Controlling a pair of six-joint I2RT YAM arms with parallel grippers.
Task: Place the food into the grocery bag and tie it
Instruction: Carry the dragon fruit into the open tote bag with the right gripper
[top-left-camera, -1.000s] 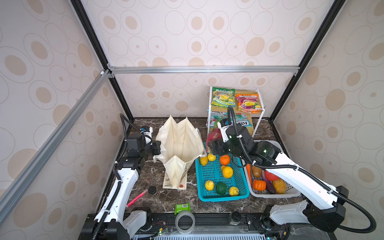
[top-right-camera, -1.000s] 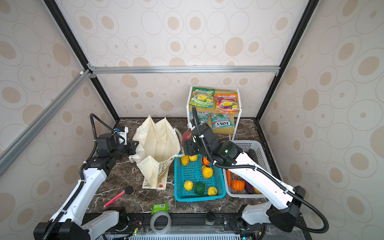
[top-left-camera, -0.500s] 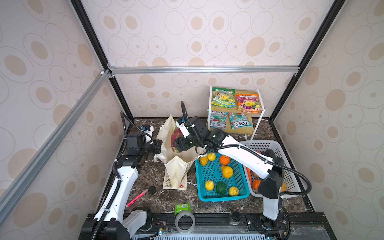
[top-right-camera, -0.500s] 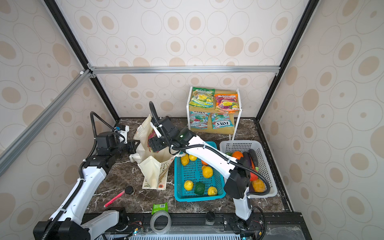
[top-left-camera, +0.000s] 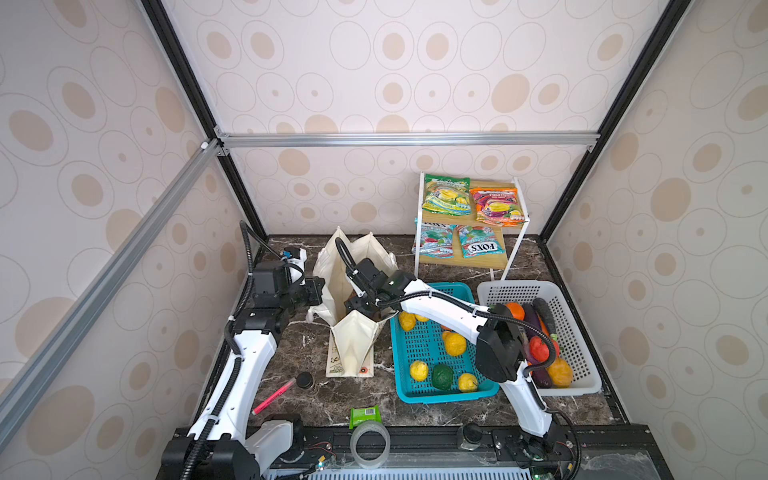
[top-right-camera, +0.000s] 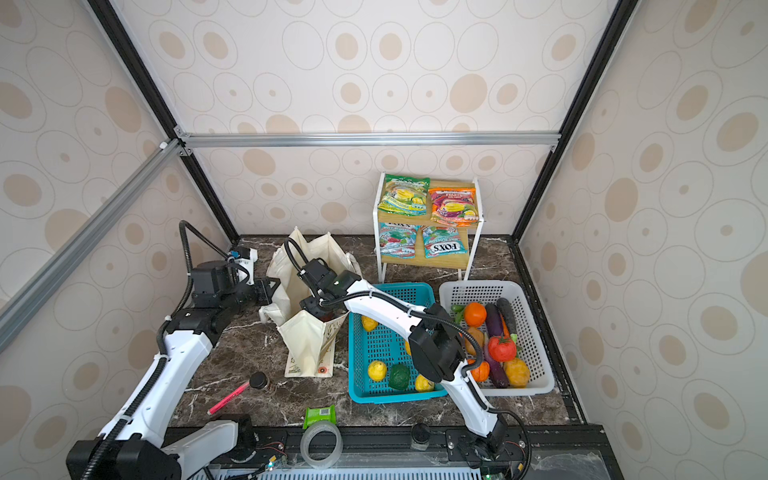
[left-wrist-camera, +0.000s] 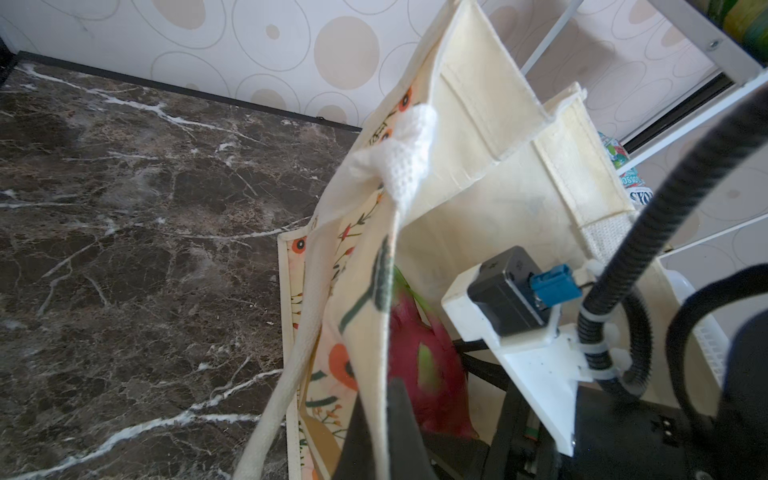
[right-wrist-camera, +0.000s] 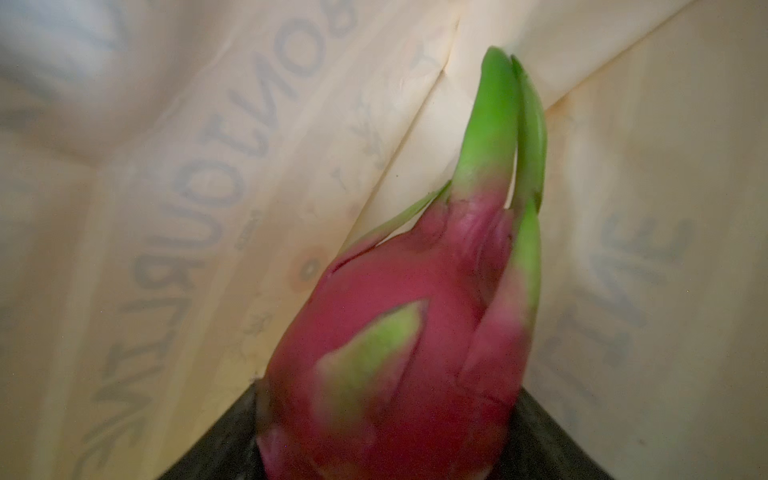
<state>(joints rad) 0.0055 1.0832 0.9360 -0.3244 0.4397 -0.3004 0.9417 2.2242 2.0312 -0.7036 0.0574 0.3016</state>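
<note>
One cream floral canvas tote (top-left-camera: 355, 343) mid-frame, one pink dragon fruit (right-wrist-camera: 395, 353) grasped inside by outstretched right gripper (top-left-camera: 363, 305), left gripper (top-left-camera: 315, 291) pinching tote's rim

White arms (top-left-camera: 241, 374) with black joints (top-left-camera: 498, 353) and ribbed black cables (top-left-camera: 248, 245).

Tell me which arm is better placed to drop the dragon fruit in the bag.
Right. The right jaws hold the dragon fruit inside the bag; the left jaws only pinch the bag's rim.
</note>
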